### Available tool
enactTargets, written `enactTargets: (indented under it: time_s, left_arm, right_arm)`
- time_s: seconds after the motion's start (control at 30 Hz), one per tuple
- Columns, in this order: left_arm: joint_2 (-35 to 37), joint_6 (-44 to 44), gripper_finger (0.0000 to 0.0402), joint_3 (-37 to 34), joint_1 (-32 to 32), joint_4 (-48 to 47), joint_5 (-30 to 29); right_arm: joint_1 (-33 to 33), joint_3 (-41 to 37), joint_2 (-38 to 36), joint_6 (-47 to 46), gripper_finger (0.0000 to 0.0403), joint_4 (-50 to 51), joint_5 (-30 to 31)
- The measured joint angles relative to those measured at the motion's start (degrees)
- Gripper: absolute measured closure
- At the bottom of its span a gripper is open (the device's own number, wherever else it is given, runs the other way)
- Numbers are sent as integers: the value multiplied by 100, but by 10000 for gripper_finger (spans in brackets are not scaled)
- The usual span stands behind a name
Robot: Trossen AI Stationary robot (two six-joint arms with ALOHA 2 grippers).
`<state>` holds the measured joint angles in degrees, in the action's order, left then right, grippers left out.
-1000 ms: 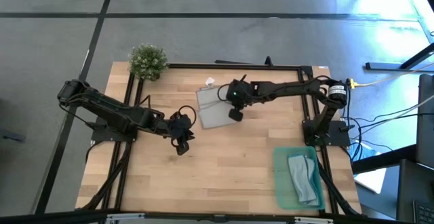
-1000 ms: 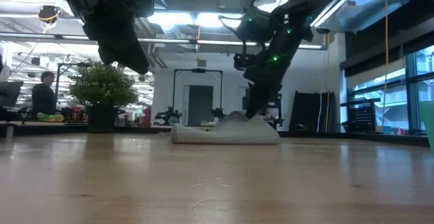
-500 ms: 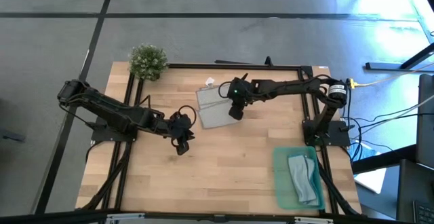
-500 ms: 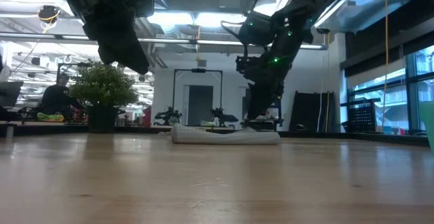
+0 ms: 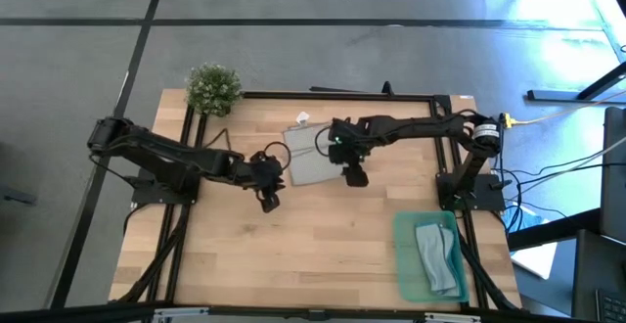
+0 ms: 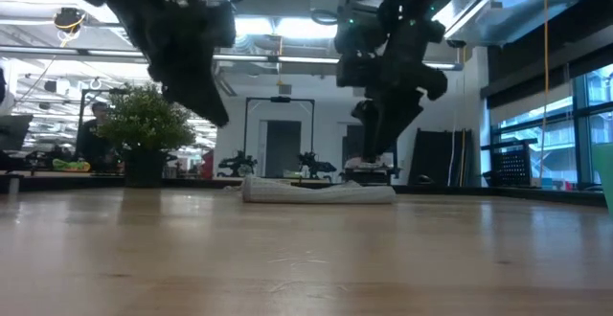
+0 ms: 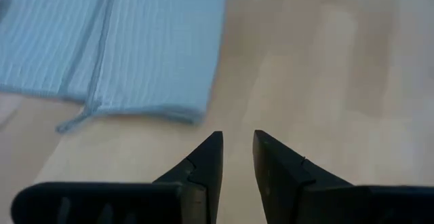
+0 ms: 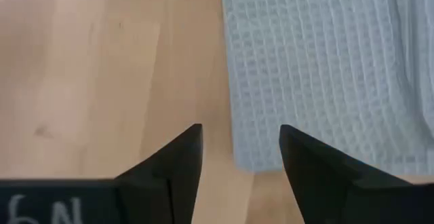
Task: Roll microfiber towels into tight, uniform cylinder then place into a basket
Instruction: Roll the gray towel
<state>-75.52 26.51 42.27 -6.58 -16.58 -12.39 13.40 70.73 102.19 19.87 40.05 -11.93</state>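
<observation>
Nearest you, by the tabletop's front right corner, the basket already holds the grey towel. Mid-tabletop, your left tool hangs empty, fingers slightly parted. Right tool stands open, empty, just off the pale blue towel, lying folded flat toward the far edge. Judgement: rolling not begun; next pinch a towel edge. Bare tabletop all around.

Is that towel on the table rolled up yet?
No. The towel lies flat, folded over, not a cylinder; the low view shows it as a thin slab on the table.
</observation>
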Motion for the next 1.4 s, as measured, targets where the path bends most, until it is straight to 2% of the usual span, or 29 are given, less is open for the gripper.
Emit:
enactTargets:
  time_s: [0.17, 0.4, 0.7, 0.8, 0.87, 1.03, 1.3, 1.4]
  left_arm:
    - [-521, -316, 324, -6, 37, 293, 4]
    - [-965, -463, 324, -10, 128, 812, 7]
    - [-1030, -546, 324, -10, 326, 1002, -7]
    - [-1030, -873, 324, -10, 349, 1036, -16]
    - [-1030, -1005, 324, -10, 348, 1036, -16]
    - [-1079, -1440, 324, -12, 347, 1044, -16]
    - [-1078, -1511, 324, -12, 369, 1067, -19]
    - [-1116, -1513, 324, -12, 367, 1042, -15]
  right_arm:
    - [-226, -402, 0, 294, 206, -798, 152]
    - [-220, -1040, 2, 290, 205, -1442, 809]
    - [-224, -1849, -34, 294, 210, -2407, 795]
    - [-232, -2017, -42, 289, 235, -2654, 799]
    - [-236, -2055, -42, 289, 267, -2703, 807]
    - [-235, -2051, -20, 271, 380, -2788, 803]
    - [-119, -1964, -1, -150, 392, -2609, -60]
    - [-62, -1841, 14, -203, 392, -2483, -159]
